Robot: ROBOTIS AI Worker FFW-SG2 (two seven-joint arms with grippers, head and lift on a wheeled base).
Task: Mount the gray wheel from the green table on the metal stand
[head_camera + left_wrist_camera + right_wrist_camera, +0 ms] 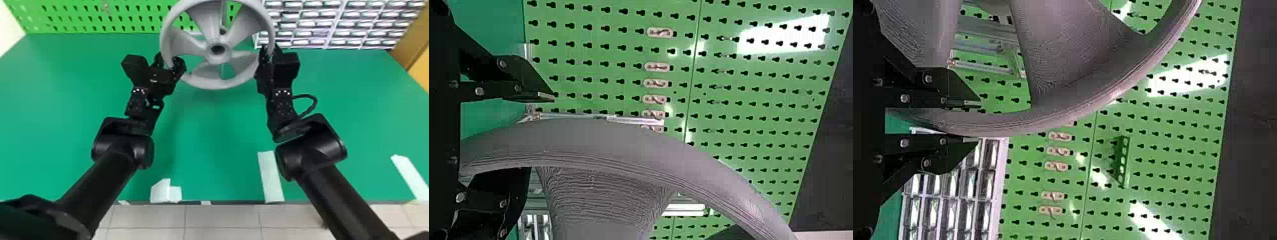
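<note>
Above the green table [217, 143], the gray wheel [218, 83] hangs with the right gripper [269, 53] clamped on its rim, while the left gripper [168, 61], its fingers parted, loosely straddles the opposite side.

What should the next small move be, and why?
I'd probably close the left gripper on the gray wheel before pushing toward the metal stand. Its fingers straddle the rim, but one stands clear with a visible gap, while the right gripper has the rim close between both fingers. One-sided support could let the wheel tilt.
</note>
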